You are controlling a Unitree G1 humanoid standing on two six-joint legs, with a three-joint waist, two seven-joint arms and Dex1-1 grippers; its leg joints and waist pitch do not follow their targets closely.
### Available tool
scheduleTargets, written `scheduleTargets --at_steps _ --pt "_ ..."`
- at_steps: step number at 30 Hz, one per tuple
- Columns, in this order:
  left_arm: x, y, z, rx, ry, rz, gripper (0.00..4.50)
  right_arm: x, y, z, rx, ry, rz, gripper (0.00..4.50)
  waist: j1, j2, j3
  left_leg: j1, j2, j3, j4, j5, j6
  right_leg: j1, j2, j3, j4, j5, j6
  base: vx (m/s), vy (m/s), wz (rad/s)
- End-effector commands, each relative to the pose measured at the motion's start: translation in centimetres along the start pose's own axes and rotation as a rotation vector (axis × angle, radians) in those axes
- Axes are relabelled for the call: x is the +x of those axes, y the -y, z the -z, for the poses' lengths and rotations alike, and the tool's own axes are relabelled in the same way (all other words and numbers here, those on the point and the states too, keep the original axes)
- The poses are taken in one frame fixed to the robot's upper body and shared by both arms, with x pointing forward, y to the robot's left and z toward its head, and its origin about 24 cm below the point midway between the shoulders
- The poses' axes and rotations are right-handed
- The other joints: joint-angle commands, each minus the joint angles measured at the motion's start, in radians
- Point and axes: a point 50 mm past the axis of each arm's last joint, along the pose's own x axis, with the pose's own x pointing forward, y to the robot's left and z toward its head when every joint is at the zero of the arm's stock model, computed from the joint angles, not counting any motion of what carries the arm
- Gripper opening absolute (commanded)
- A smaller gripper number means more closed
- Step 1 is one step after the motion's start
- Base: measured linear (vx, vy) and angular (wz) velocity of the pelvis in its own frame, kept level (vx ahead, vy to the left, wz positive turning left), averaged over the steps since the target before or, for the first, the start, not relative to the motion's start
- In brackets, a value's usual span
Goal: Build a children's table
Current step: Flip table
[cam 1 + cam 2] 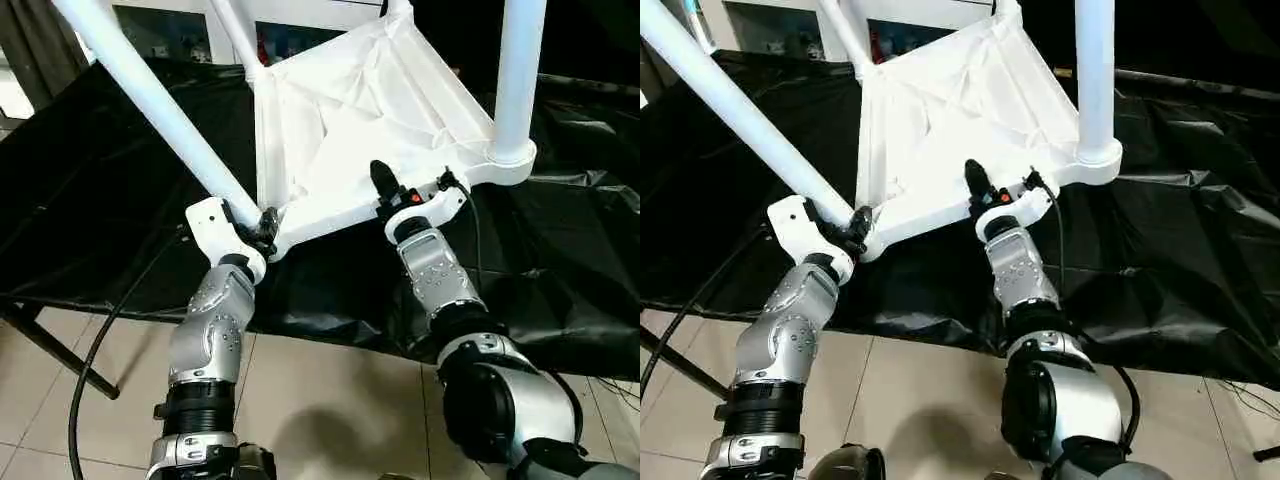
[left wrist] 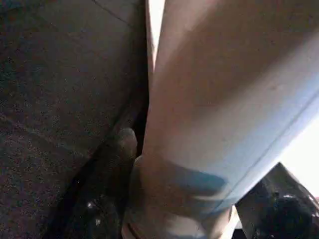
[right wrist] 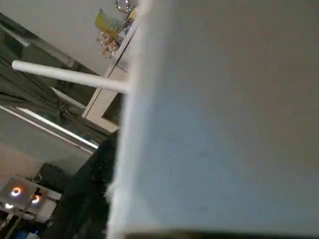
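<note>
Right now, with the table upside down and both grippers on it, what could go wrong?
The left gripper holds the near leg right at its corner socket; that leg leans, so it may not be fully seated and could pop out. The right gripper is at the tabletop rim, and the top could slide on the black cloth.
</note>
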Motion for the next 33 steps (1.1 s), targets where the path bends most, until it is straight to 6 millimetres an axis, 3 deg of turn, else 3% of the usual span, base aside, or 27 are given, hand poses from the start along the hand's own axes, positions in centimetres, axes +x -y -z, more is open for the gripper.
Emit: scheduleTargets --at_steps 1,2,3,7,9,12,15,19,20,22,23,24,27,29,30,32,33 --pt "0.1 2.2 -1.3 -0.052 0.073 0.112 2.89 0.5 -0.7 -1.5 -0.008 0.058 -0.018 2.23 0.001 -0.002 -0.088 0.058 0.07 -0.033 -0.06 -0.024 0.067 0.03 -0.086 0.023 -0.05 0.25 -0.24 0.0 0.0 0.0" --pt "0.1 2.2 -1.2 -0.056 0.067 0.113 2.89 0.5 -0.7 -1.6 -0.006 0.063 -0.016 2.23 0.0 0.002 -0.088 0.058 0.07 -0.033 -0.06 -0.026 0.064 0.029 -0.085 0.023 -0.05 0.252 -0.24 0.0 0.0 0.0" --pt "0.1 2.1 -1.1 -0.063 0.06 0.113 3.24 0.5 -0.6 -1.8 -0.006 0.068 -0.014 2.16 0.0 0.001 -0.089 0.058 0.07 -0.033 -0.06 -0.025 0.062 0.03 -0.086 0.023 -0.049 0.258 -0.241 0.0 0.0 0.0" --pt "0.1 1.9 -1.3 -0.089 0.052 0.123 3.35 0.5 -0.4 -2.7 -0.03 0.101 0.0 2.07 0.007 0.009 -0.09 0.06 0.069 -0.033 -0.059 -0.028 0.052 0.028 -0.085 0.023 -0.047 0.271 -0.247 0.0 0.0 0.0" --pt "0.2 1.6 -1.4 -0.086 0.05 0.121 3.59 0.4 -0.3 -3.5 -0.041 0.138 0.013 2.07 0.01 0.007 -0.09 0.062 0.07 -0.032 -0.06 -0.039 0.049 0.027 -0.084 0.023 -0.048 0.267 -0.242 0.0 0.0 0.0" --pt "0.4 1.0 -1.4 -0.063 0.045 0.09 3.77 0.3 -0.1 -5.1 -0.023 0.21 0.028 2.07 0.014 0.006 -0.089 0.063 0.071 -0.032 -0.062 -0.054 0.039 0.027 -0.084 0.023 -0.05 0.248 -0.234 0.0 0.0 0.0" --pt "0.2 -0.1 -1.2 -0.004 0.034 0.083 3.91 0.0 0.2 -8.2 -0.065 0.297 0.047 2.07 0.016 0.007 -0.088 0.065 0.071 -0.031 -0.064 -0.069 0.027 0.025 -0.084 0.022 -0.054 0.215 -0.22 0.0 0.0 0.0" --pt "-0.1 -1.0 -1.0 0.027 0.021 0.09 3.91 -0.3 0.2 -10.0 -0.132 0.343 0.047 2.07 0.018 0.006 -0.087 0.063 0.068 -0.03 -0.066 -0.076 0.009 0.024 -0.083 0.022 -0.055 0.189 -0.211 0.0 0.0 0.0" --pt "-0.3 -1.4 -0.8 0.052 0.007 0.096 3.91 -0.5 0.2 -10.6 -0.143 0.357 0.05 2.07 0.016 -0.002 -0.086 0.063 0.068 -0.028 -0.068 -0.086 0.006 0.024 -0.083 0.022 -0.058 0.176 -0.21 0.0 0.0 0.0" --pt "-0.7 -2.2 -0.2 0.099 -0.037 0.092 3.91 -1.0 0.3 -11.9 -0.162 0.387 0.052 2.06 0.018 0.001 -0.085 0.062 0.068 -0.028 -0.067 -0.094 0.006 0.024 -0.086 0.024 -0.06 0.161 -0.207 0.0 0.0 0.0" --pt "-0.9 -2.6 0.0 0.121 -0.051 0.092 3.91 -1.3 0.4 -12.5 -0.187 0.398 0.054 2.05 0.017 -0.004 -0.085 0.062 0.069 -0.028 -0.068 -0.091 0.008 0.023 -0.084 0.024 -0.06 0.152 -0.199 0.0 0.0 0.0" --pt "-1.1 -2.8 0.1 0.146 -0.054 0.102 3.91 -1.6 0.5 -12.9 -0.214 0.402 0.052 2.05 0.02 0.0 -0.085 0.067 0.069 -0.027 -0.066 -0.091 0.008 0.019 -0.081 0.024 -0.06 0.149 -0.192 0.0 0.0 0.0" --pt "-1.4 -2.7 0.0 0.241 -0.04 0.146 3.91 -1.9 0.6 -13.3 -0.29 0.391 0.057 2.02 0.032 -0.001 -0.088 0.066 0.067 -0.029 -0.065 -0.067 0.004 0.021 -0.077 0.024 -0.061 0.165 -0.155 0.0 0.0 0.0" --pt "-1.5 -2.5 -0.4 0.32 -0.015 0.171 3.91 -2.1 0.6 -13.4 -0.343 0.376 0.063 2.02 0.031 -0.001 -0.089 0.064 0.066 -0.03 -0.065 -0.054 0.005 0.021 -0.075 0.023 -0.059 0.176 -0.149 0.0 0.0 0.0" --pt "-1.4 -1.6 -1.9 0.54 0.098 0.242 3.91 -2.2 0.5 -13.4 -0.493 0.327 0.092 2.02 0.032 0.002 -0.086 0.062 0.065 -0.031 -0.068 -0.065 0.002 0.017 -0.076 0.024 -0.067 0.145 -0.142 0.0 0.0 0.0" --pt "-1.4 -1.3 -2.4 0.568 0.133 0.263 3.91 -2.2 0.5 -13.4 -0.534 0.316 0.103 2.02 0.027 0.002 -0.086 0.063 0.065 -0.032 -0.071 -0.093 -0.017 0.017 -0.078 0.025 -0.068 0.106 -0.136 0.0 0.0 0.0" --pt "-1.3 -0.7 -3.8 0.633 0.206 0.289 3.91 -2.3 0.4 -13.4 -0.59 0.302 0.115 2.02 0.022 -0.001 -0.082 0.064 0.065 -0.03 -0.076 -0.118 -0.036 0.017 -0.079 0.025 -0.071 0.071 -0.141 0.0 0.0 0.0"
